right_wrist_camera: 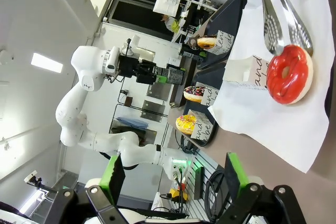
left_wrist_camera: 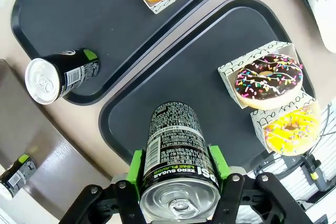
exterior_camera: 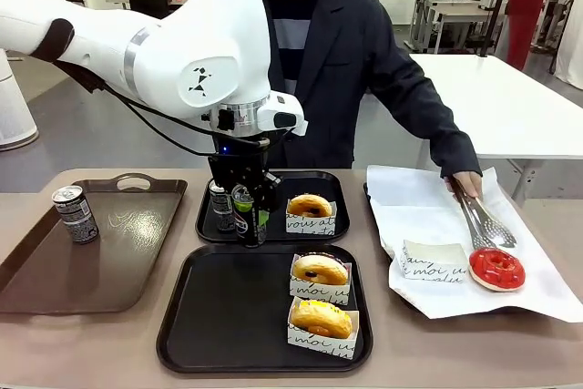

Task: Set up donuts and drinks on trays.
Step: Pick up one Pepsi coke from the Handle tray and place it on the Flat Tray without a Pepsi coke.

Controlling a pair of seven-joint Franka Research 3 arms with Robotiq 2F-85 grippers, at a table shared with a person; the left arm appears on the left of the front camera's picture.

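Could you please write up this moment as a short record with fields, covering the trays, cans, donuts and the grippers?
left gripper: jaws shut on the Pepsi can, held above the near black tray
right gripper: jaws open, empty
far black tray: one standing can, one boxed donut
near black tray: two boxed donuts, chocolate-sprinkled and yellow-iced
brown tray: one patterned can
person's hand: tongs at the red donut on white paper

My left arm (exterior_camera: 182, 52): glossy white rounded casing, silver joint ring, small black geometric logo, black cable looping beneath. My black two-finger left gripper (exterior_camera: 250, 225) carries green pads (a blue indicator light glows above it).
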